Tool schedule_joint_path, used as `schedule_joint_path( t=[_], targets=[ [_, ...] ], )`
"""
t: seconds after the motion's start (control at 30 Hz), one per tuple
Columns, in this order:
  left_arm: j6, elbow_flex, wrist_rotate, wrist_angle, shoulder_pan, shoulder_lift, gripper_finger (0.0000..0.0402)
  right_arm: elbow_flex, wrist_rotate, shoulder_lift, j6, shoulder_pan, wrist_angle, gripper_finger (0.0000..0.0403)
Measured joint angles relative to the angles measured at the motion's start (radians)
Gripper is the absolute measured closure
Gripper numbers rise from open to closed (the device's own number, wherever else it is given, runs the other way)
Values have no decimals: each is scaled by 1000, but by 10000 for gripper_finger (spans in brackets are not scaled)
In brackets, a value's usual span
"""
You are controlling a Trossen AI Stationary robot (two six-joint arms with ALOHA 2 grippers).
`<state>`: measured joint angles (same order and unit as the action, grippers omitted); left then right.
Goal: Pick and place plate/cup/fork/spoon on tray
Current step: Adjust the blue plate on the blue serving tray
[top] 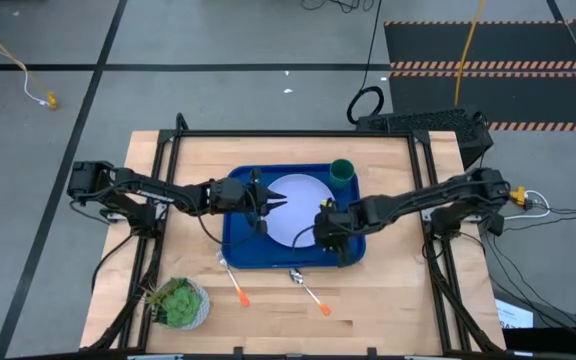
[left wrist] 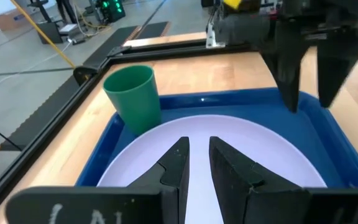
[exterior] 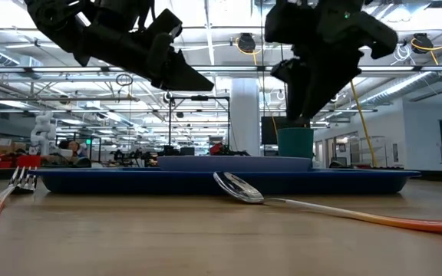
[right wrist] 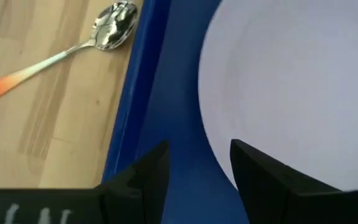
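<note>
From above, you see the large rectangular blue plastic tray [top: 236, 246] in the middle of the pale wooden table [top: 388, 290]. The round pale lavender-white plate [top: 303, 205] lies flat in it, and the small dark green round cup [top: 342, 172] stands in the tray's far right corner. The left hand [top: 277, 201] hovers over the plate's left edge, empty, its fingers a little apart. The right hand [top: 326, 222] hangs over the tray at the plate's near right edge, fingers spread, holding nothing. The orange-handled silver metal fork [top: 232, 281] and the orange-handled silver metal spoon [top: 309, 290] lie on the table just near of the tray, fork to the left, spoon to the right. A small white pot with a green plant [top: 179, 303] sits at the near left.

At table height, you see the spoon [exterior: 298, 201] lying bowl-first against the tray's near rim [exterior: 129, 181], the fork [exterior: 6, 193] at the left, and both hands raised above the tray.

From the left wrist, you see the narrowly parted fingers [left wrist: 176, 171] above the plate [left wrist: 241, 140], the cup [left wrist: 134, 98] upright beyond it.

From the right wrist, you see the spread fingers [right wrist: 148, 174] over the tray floor [right wrist: 179, 118] beside the plate [right wrist: 297, 74], the spoon [right wrist: 73, 46] on the wood outside the rim.
</note>
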<state>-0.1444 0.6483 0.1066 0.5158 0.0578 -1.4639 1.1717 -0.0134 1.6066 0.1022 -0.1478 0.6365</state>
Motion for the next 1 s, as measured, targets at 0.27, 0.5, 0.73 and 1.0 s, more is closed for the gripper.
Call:
schedule_joint_path(
  t=[0.27, 0.5, 0.73, 1.0],
  targets=[
    [8, 0, 0, -12, 0, 0, 334, 0, -20, 102, 15, 15, -35, 243],
    [9, 0, 0, -12, 0, 0, 334, 0, -39, 140, 14, 30, -57, 243],
    [12, 0, 0, -12, 0, 0, 334, 0, -47, 154, 5, 23, -65, 243],
    [19, 0, 0, -15, -1, 0, 334, 0, -144, 148, -60, 9, -65, 243]
  ],
)
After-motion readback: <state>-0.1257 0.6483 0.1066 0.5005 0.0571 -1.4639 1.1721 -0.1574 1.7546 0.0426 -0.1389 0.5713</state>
